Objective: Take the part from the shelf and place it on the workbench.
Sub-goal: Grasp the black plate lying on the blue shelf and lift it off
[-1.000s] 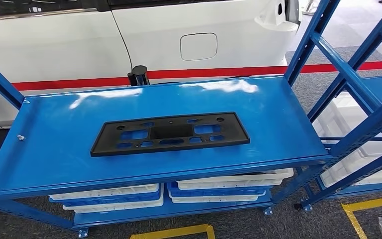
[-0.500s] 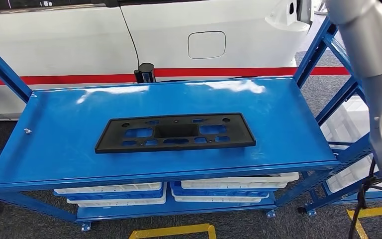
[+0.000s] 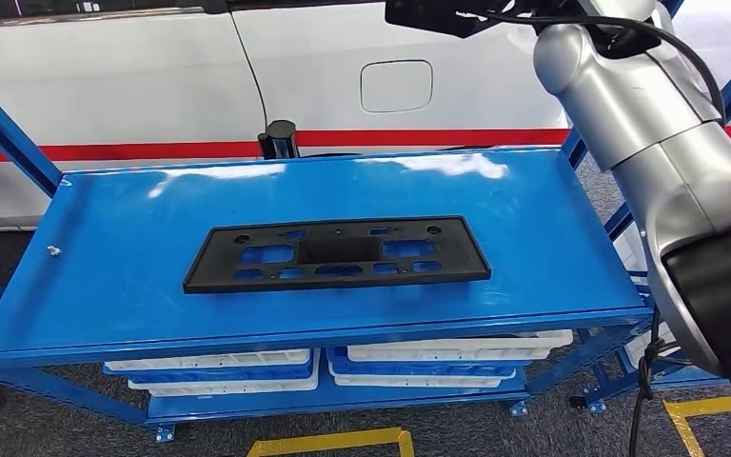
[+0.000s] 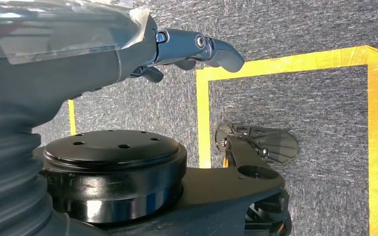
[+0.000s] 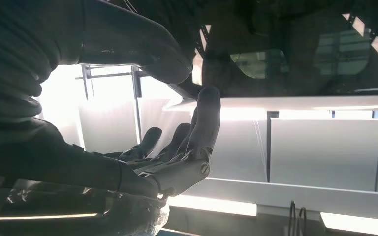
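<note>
Part, a flat black plastic plate with rectangular cutouts and small holes, lies flat near the middle of the top deck of the blue shelf, long side running across, nothing touching it. White trays with blue rims are stacked on the lower shelf level under it. White car with a fuel flap stands behind the shelf, red barrier belt running in front of the car. Small black post sits at the back edge of the shelf. Right arm, silver, is raised high on the right side, reaching up and over toward the car, well apart from the part. Right hand seen in right wrist view: fingers bent toward the thumb, thumb apart, holding nothing. Left hand in left wrist view hangs low over grey carpet with yellow floor tape; fingers extended, gripping nothing. A second blue rack stands to the right of the shelf.
</note>
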You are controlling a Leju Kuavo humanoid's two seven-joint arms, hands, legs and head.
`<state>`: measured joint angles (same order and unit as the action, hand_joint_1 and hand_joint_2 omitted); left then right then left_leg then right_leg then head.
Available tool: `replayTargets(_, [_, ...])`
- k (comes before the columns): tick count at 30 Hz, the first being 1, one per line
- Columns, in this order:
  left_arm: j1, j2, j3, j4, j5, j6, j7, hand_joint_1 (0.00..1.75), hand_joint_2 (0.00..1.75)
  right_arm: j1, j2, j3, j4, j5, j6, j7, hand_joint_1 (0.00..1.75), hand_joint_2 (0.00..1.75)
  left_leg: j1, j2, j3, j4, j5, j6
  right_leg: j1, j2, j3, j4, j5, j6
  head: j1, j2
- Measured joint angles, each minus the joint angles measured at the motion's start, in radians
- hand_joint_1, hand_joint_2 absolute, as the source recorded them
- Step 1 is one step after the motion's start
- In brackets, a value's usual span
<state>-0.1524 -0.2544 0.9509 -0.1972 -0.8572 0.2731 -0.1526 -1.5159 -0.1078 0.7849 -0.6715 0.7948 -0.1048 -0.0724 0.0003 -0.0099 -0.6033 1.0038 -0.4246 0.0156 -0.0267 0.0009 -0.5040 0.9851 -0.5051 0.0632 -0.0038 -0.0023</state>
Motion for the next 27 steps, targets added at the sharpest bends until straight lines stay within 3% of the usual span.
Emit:
replayTargets(8, [0.001,0.0,0.001,0.0,0.008,0.003,0.0,0.0,1.75,0.017,-0.012,-0.005,0.012,-0.062,0.052,-0.019,1.75,1.75,0.001,0.0,0.0,0.0,0.0,0.0,0.001,0.0,-0.001,0.0,0.0,0.0,0.0,0.0])
replayTargets(15, [0.011,0.005,0.008,0.0,0.029,0.006,-0.006,0.0,1.75,0.108,-0.071,-0.037,-0.078,-0.176,0.123,-0.047,1.75,1.75,0.0,0.0,0.0,0.0,0.0,0.0,0.001,0.0,0.0,0.0,0.0,0.0,0.0,0.0])
replayTargets(22, [0.015,0.009,0.009,0.0,0.031,0.006,-0.009,0.0,1.75,0.247,-0.157,-0.047,-0.225,-0.299,0.163,-0.07,1.75,1.75,0.0,0.0,0.0,0.0,0.0,0.0,0.0,0.0,0.0,0.0,0.0,0.0,0.0,0.0])
replayTargets(27, [0.015,0.011,0.011,0.0,0.032,0.009,-0.009,0.0,1.75,0.4,-0.201,-0.043,-0.336,-0.329,0.122,-0.104,1.75,1.75,0.001,0.0,0.0,0.0,-0.001,0.0,0.001,0.0,0.0,0.0,0.0,0.0,0.0,0.0])
